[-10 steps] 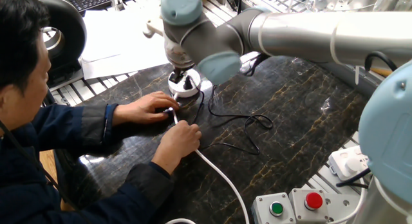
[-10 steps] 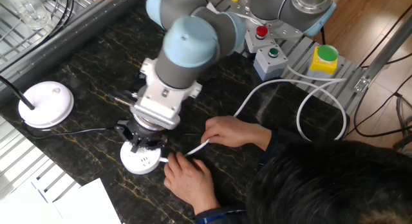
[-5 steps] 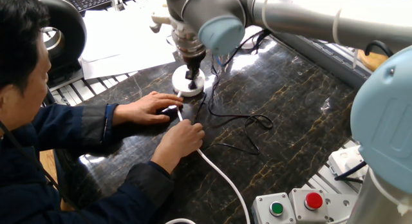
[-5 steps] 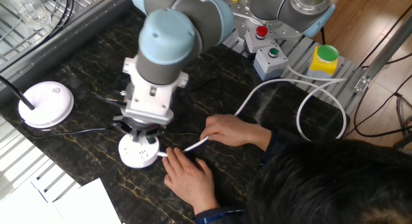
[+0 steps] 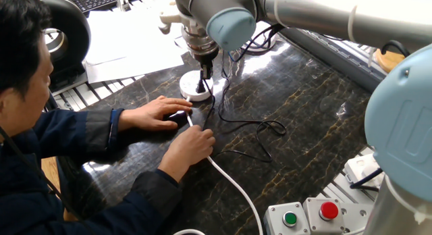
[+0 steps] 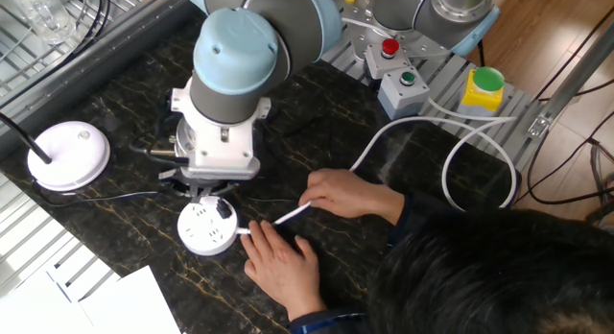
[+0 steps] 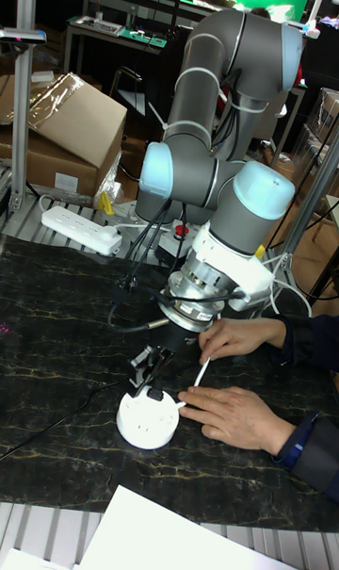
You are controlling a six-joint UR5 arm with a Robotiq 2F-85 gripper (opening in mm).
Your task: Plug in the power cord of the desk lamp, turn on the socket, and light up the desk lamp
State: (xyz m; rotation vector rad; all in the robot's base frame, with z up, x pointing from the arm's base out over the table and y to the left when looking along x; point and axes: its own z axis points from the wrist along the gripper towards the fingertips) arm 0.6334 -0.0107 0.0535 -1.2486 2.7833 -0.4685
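Tall fixed view: shows the gripper [image 7: 151, 370] just above the socket [image 7: 148, 421], low in the middle, moved a little sideways and about as high as a second ago. Cannot tell if the claw is spread or pinching the plug; too dark there. Shows the power cord [image 5: 260, 128] looping over the middle of the table. Shows a person's hand [image 6: 347, 195] holding the white cable beside the socket. Probably means plug in or nearly so, with switching on still to do.
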